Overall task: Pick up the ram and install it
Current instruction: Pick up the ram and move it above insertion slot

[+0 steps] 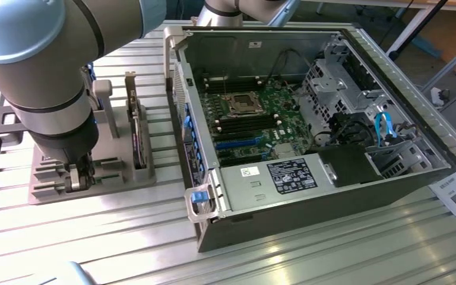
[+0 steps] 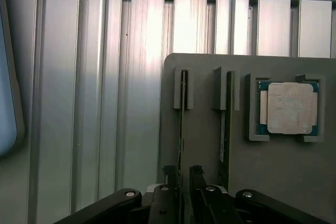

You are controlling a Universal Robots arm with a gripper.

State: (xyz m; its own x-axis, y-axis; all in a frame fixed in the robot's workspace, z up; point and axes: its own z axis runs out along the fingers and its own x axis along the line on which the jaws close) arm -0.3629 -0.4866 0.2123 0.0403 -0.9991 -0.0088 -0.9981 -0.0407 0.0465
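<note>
The ram (image 2: 182, 108) is a thin green stick standing on edge in a slot of the grey holder (image 2: 205, 140). My gripper (image 2: 182, 176) is open and low over the holder, with one dark finger (image 2: 169, 179) on each side of the stick's near end and a small gap on both sides. In the exterior view the gripper (image 1: 78, 178) reaches down into the holder (image 1: 113, 178) at the exterior view's left, and the arm covers the stick there.
A second board (image 2: 226, 114) stands in the neighbouring slot, and a square silver processor (image 2: 287, 107) lies in a recess beyond it. A larger card (image 1: 137, 139) stands upright in the holder. The open computer case (image 1: 291, 202) with its motherboard (image 1: 248, 119) lies at the exterior view's right on the ribbed metal table (image 1: 93, 237).
</note>
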